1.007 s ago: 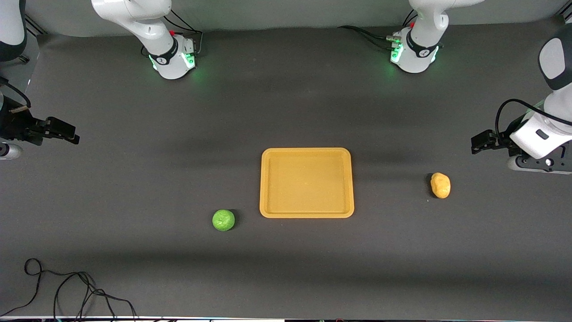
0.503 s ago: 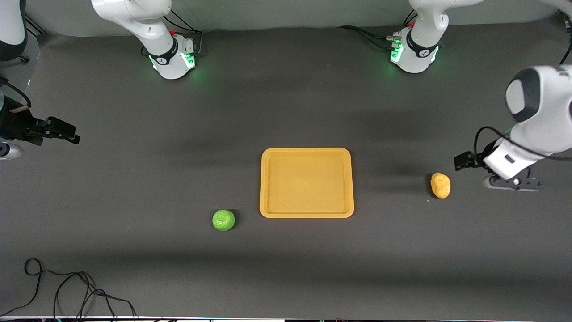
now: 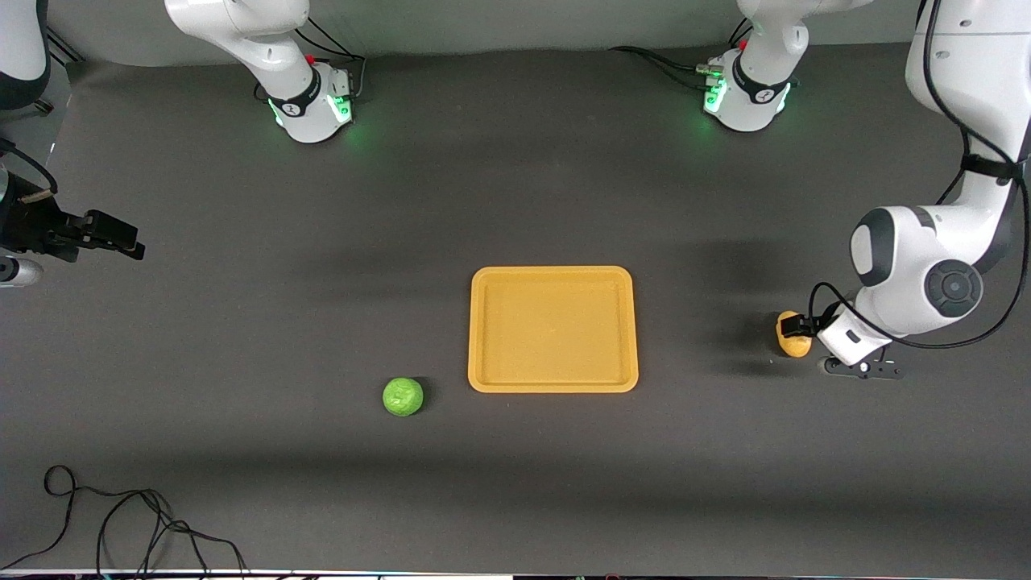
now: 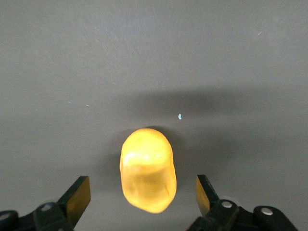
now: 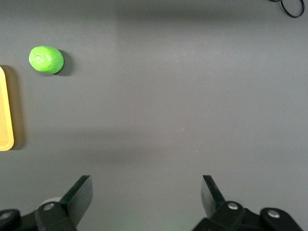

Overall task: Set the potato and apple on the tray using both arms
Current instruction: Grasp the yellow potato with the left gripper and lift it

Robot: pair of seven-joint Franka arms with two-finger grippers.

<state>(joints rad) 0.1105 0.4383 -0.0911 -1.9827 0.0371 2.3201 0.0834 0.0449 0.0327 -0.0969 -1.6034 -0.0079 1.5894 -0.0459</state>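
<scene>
The yellow-orange potato (image 3: 792,340) lies on the mat toward the left arm's end of the table. My left gripper (image 3: 796,327) is open right over it; in the left wrist view the potato (image 4: 147,169) sits between the two spread fingers (image 4: 77,198), with gaps on both sides. The green apple (image 3: 403,396) lies near the tray's corner nearest the front camera, toward the right arm's end. The empty yellow-orange tray (image 3: 552,382) lies mid-table. My right gripper (image 3: 109,235) is open and empty at the right arm's end, waiting; its wrist view shows the apple (image 5: 46,59) and the tray's edge (image 5: 6,115).
A black cable (image 3: 121,515) lies looped on the mat near the front edge at the right arm's end. The two arm bases (image 3: 310,101) with green lights stand along the edge farthest from the front camera.
My left arm has swung down and toward the tray, bringing its open gripper over the potato. The right arm, apple, potato and tray have not moved.
</scene>
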